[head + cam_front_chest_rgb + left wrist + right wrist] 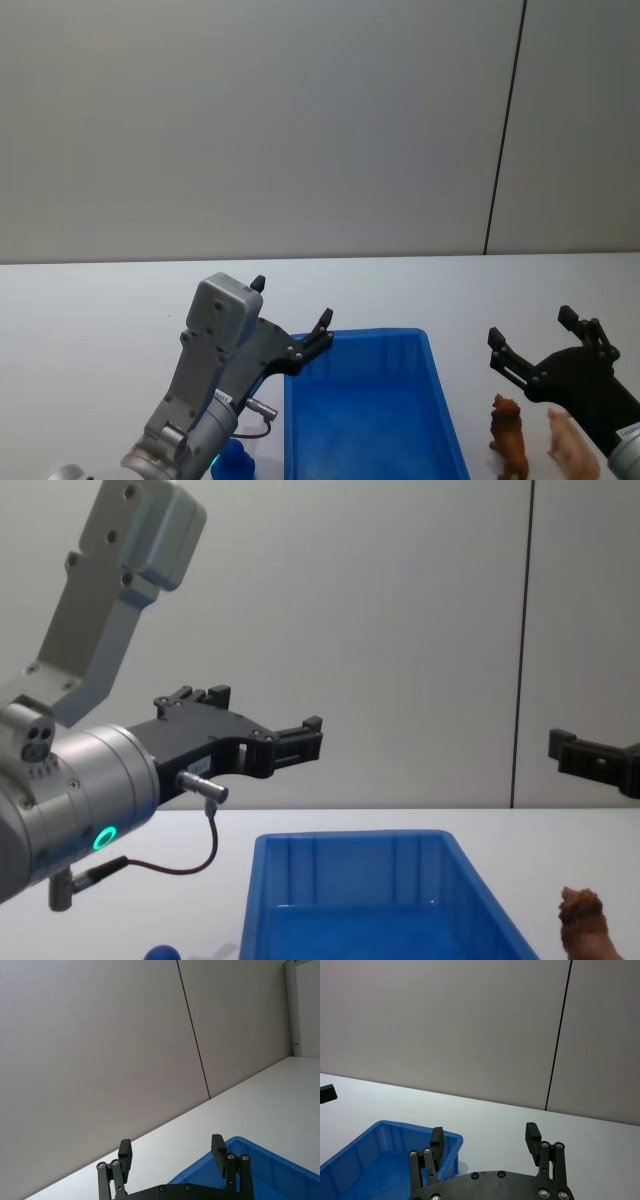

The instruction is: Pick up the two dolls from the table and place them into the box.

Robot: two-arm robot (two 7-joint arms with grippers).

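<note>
Brown animal doll (pixel 508 436) is standing on the table (pixel 100 320) right below the right gripper (pixel 532 327), between the blue bin (pixel 370 410) and a pink pig figure (pixel 572 447). The blue lumpy doll (pixel 236 462) sits low behind the left gripper (pixel 291 301), down by its wrist, just beside the bin's left wall.

We'd call this step 1: the bin looks empty and both dolls are on the table. Both grippers hang in the air, jaws spread wide, holding nothing.

Next move, we reckon: drop the right one down and close across the brown doll's body. It's small and lumpy on 4 legs, so it might tip.
</note>
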